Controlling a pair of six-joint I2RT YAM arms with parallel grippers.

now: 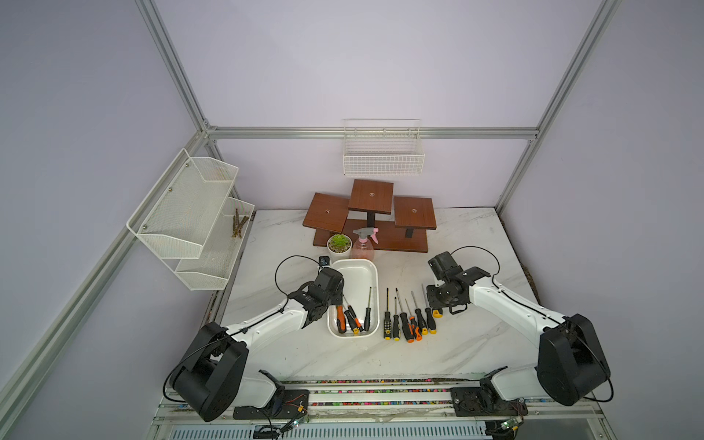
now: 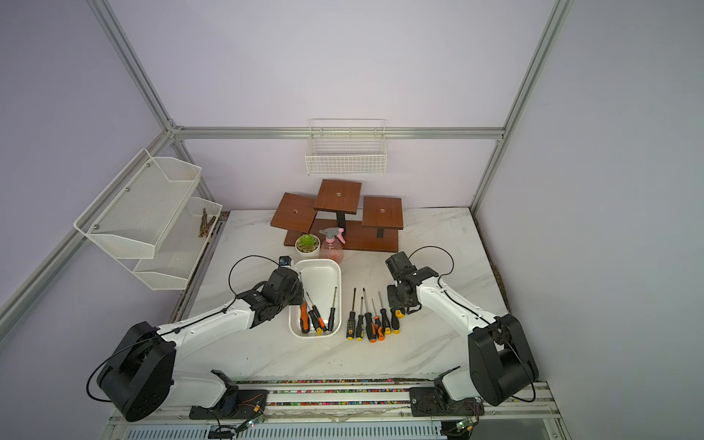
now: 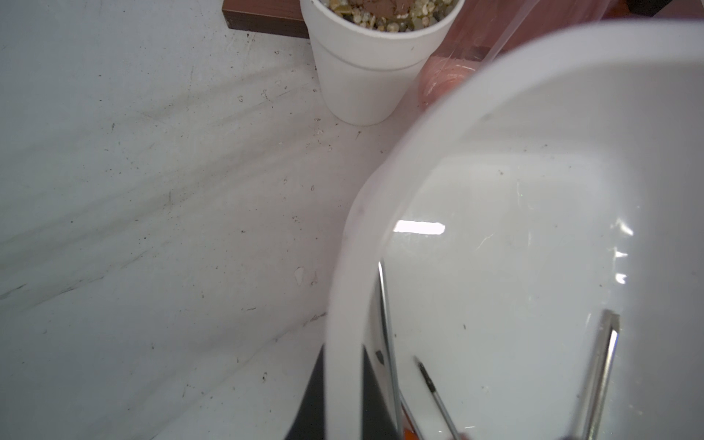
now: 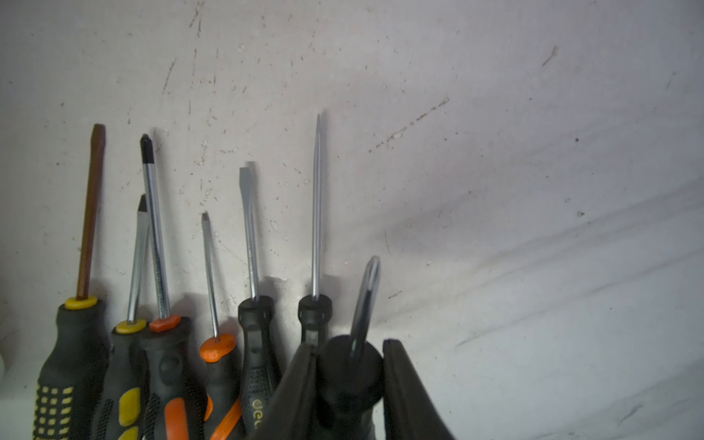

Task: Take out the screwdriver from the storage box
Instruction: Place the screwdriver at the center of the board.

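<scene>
We find the screwdriver (image 4: pixel 350 375) outside the box (image 1: pixel 358 276), at the right end of a row (image 1: pixel 405 324) of six others lying on the table (image 1: pixel 468 343), just right of centre in both top views. The right gripper (image 4: pixel 349 343) grasps it: low in the right wrist view, a dark finger sits against each side of its black handle. The right arm rises from its base at the lower right of the top views, reaches up and left across the table, and bends its wrist down over the row's right end, so only the handle's yellow butt peeks out below it. The screwdriver's long axis runs near to far, roughly parallel to the row, with the handle toward the lower edge and the tip toward the back wall. Its short shaft leans slightly away from its neighbours' shafts. Whether it rests on the table we cannot tell. Left of the row sits the box, its long side also running near to far, with four drivers (image 1: pixel 367 316) in its near end, handles toward the lower edge. The left gripper (image 3: pixel 343 356) is clenched on the box's left wall, one finger outside and one inside, and the left arm reaches up and right from the lower left. Beyond the box stand a plant (image 1: pixel 339 244) and a bottle (image 1: pixel 364 247), then a wooden stand (image 1: pixel 371 198), and a basket (image 1: pixel 383 158) on the back wall.
</scene>
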